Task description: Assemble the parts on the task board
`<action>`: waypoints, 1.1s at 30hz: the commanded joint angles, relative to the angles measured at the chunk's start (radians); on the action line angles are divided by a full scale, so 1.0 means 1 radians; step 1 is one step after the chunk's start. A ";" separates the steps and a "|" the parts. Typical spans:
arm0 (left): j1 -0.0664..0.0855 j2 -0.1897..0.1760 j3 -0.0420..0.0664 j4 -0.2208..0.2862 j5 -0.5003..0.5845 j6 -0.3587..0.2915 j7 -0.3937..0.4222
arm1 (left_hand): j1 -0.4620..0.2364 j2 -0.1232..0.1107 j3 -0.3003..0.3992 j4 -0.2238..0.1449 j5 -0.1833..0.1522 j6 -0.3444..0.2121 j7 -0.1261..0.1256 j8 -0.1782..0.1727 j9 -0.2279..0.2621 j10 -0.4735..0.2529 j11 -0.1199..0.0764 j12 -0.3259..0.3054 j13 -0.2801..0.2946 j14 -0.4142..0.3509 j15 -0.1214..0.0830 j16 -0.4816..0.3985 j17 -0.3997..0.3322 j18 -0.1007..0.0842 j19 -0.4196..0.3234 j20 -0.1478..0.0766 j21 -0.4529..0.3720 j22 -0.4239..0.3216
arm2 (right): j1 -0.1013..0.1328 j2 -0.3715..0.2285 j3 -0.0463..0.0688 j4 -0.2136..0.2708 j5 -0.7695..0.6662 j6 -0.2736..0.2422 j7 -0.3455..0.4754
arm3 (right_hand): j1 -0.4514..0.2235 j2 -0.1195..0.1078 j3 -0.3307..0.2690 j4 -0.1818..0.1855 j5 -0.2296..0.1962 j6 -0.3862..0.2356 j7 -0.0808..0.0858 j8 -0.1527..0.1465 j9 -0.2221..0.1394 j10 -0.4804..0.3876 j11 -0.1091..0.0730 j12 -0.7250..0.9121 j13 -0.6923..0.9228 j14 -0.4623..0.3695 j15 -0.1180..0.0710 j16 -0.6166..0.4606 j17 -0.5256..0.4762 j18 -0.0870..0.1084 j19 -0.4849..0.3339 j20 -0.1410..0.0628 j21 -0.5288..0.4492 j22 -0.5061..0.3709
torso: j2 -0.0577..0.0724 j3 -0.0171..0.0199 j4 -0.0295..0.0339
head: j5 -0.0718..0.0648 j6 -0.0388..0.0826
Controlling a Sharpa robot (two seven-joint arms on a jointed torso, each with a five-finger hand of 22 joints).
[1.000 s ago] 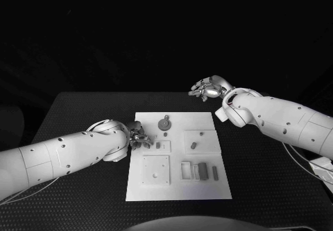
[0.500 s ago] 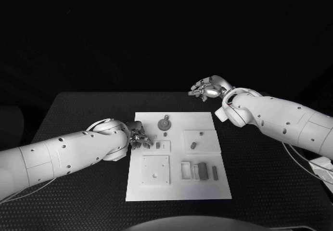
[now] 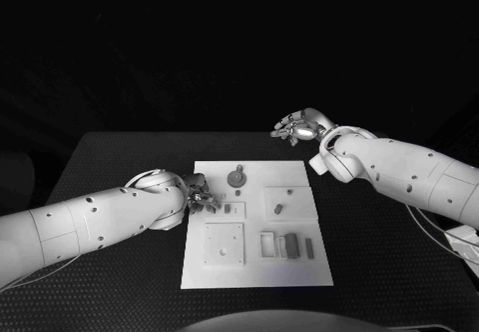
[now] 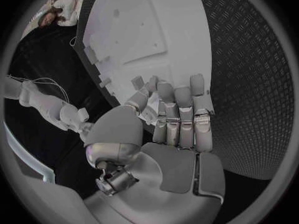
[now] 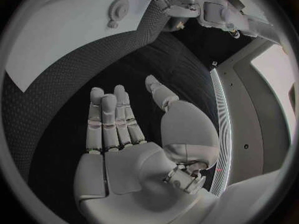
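Here no writing or label can be read. The task board (image 3: pixel 255 225) lies in the middle of the black table (image 3: pixel 120 149), with small parts (image 3: pixel 291 245) set in its recesses. The left hand (image 3: pixel 200 196) is seen at the board's left edge, fingers curled; whether anything is pinched cannot be told. The right hand (image 3: pixel 296 127) is raised beyond the board's far right corner, loosely spread and holding nothing.

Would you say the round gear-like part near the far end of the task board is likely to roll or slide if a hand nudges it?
The gear-like part lies flat on the task board, so rolling seems unlikely. It looks small and probably light, so it may slide on the smooth-looking plate.
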 commanded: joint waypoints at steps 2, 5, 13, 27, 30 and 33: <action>-0.006 0.006 -0.005 -0.004 0.020 -0.009 0.009 | -0.003 0.027 -0.019 0.004 0.003 -0.024 0.006 -0.015 0.001 -0.005 -0.006 -0.002 0.000 -0.001 -0.003 -0.002 -0.003 0.014 0.001 0.000 0.003 0.019 | 0.000 0.000 0.000 0.001 -0.002 0.012 0.006 | -0.008 0.000 -0.002 0.002 0.004 0.000 0.006 -0.001 -0.002 -0.007 -0.003 0.004 -0.001 -0.002 -0.009 0.001 -0.001 0.015 -0.001 0.005 -0.004 0.002 | 0.000 0.0005 -0.0003 | -0.001 0.002; -0.006 0.007 -0.005 -0.005 0.030 -0.011 0.011 | -0.041 0.002 -0.040 0.016 0.003 -0.039 0.012 -0.028 -0.001 -0.008 0.000 -0.005 -0.001 -0.003 -0.004 -0.006 -0.005 0.013 -0.002 0.000 0.000 0.017 | 0.000 -0.001 0.000 0.001 -0.001 0.012 0.006 | -0.008 0.000 -0.002 0.002 0.004 -0.001 0.006 -0.001 -0.002 -0.007 -0.003 0.005 -0.002 -0.002 -0.009 0.001 -0.001 0.015 -0.001 0.005 -0.005 0.002 | 0.000 0.0003 -0.0002 | -0.001 0.001; -0.006 0.006 -0.005 -0.006 0.037 -0.016 -0.003 | -0.151 -0.040 -0.092 0.067 0.004 -0.041 0.012 -0.042 -0.004 -0.014 -0.001 -0.010 -0.001 -0.006 -0.008 -0.012 -0.008 0.015 -0.006 -0.005 -0.009 0.011 | 0.000 -0.002 0.000 0.002 0.002 0.013 0.005 | -0.011 -0.001 -0.003 0.004 0.004 -0.001 0.006 -0.002 -0.002 -0.008 -0.003 0.005 -0.003 -0.002 -0.008 0.000 -0.001 0.015 -0.001 0.005 -0.005 0.002 | 0.000 0.0010 0.0001 | -0.002 0.001; -0.006 0.000 -0.005 -0.009 0.037 -0.030 -0.015 | -0.185 -0.072 -0.094 0.095 0.004 -0.044 0.012 -0.053 -0.003 -0.020 0.000 -0.014 0.002 -0.010 -0.014 -0.015 -0.010 0.016 -0.007 -0.008 -0.017 0.008 | 0.000 -0.003 0.000 0.002 0.003 0.014 0.005 | -0.013 -0.001 -0.003 0.006 0.004 -0.002 0.006 -0.002 -0.002 -0.009 -0.003 0.006 -0.005 -0.003 -0.008 0.000 -0.002 0.015 -0.002 0.006 -0.006 0.002 | -0.001 0.0002 0.0004 | -0.003 0.001; -0.006 -0.002 -0.005 -0.012 0.036 -0.035 -0.015 | -0.184 -0.073 -0.092 0.096 0.004 -0.044 0.012 -0.054 -0.003 -0.021 0.000 -0.014 0.002 -0.010 -0.015 -0.015 -0.009 0.016 -0.007 -0.009 -0.017 0.008 | 0.000 -0.004 0.000 0.002 0.003 0.014 0.005 | -0.013 -0.001 -0.003 0.006 0.004 -0.002 0.006 -0.002 -0.002 -0.009 -0.003 0.006 -0.005 -0.003 -0.008 0.000 -0.002 0.015 -0.002 0.006 -0.006 0.002 | 0.000 -0.0001 0.0008 | -0.004 0.001; -0.006 -0.005 -0.005 -0.014 0.036 -0.038 -0.016 | -0.182 -0.073 -0.090 0.096 0.004 -0.044 0.012 -0.055 -0.003 -0.021 0.000 -0.014 0.003 -0.010 -0.015 -0.015 -0.009 0.016 -0.006 -0.009 -0.017 0.008 | 0.000 -0.004 0.000 0.002 0.004 0.014 0.005 | -0.014 -0.001 -0.003 0.006 0.004 -0.002 0.006 -0.002 -0.002 -0.009 -0.003 0.006 -0.005 -0.003 -0.008 0.000 -0.002 0.015 -0.002 0.006 -0.006 0.002 | 0.000 -0.0004 0.0005 | -0.003 0.002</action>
